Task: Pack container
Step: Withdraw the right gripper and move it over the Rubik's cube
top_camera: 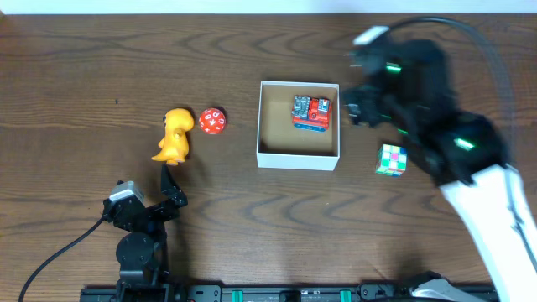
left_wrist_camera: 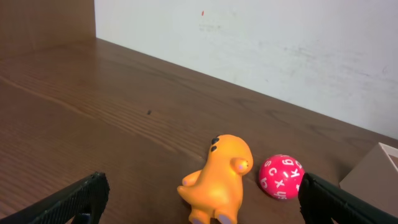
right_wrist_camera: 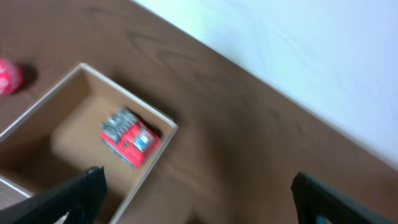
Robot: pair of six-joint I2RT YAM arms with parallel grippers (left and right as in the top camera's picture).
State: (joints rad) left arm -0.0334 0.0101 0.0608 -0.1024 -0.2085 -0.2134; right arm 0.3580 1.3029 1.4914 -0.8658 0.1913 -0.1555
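- While the left hand [top_camera: 173,189] is hovering well above the bench [top_camera: 67,101] with its two fingers [left_wrist_camera: 74,200] spread wide and gripping nothing, a yellow dinosaur-like toy [left_wrist_camera: 219,180] is resting just ahead of it. In the wrist view the toy is sitting framed between those fingers.
- The toy's long axis is running roughly away from the hand, head at the far end, so a straight reach forward is looking like the natural approach.
- A red ball [left_wrist_camera: 281,177] printed with white letters is sitting just beside the toy, on the side toward the container.
- The container [top_camera: 298,159], a shallow white box, is sitting at mid-bench, to the right of both toys and apart from them. A red block-like toy [top_camera: 310,111] is already lying in its far right corner.
- The right hand [right_wrist_camera: 198,186] is hanging beyond the container's right wall, fingers parted and empty, and is appearing blurred from overhead.
- A multicoloured cube [top_camera: 391,159] is lying right of the container, nearer the right arm. The left arm is nearer the yellow toy and ball.
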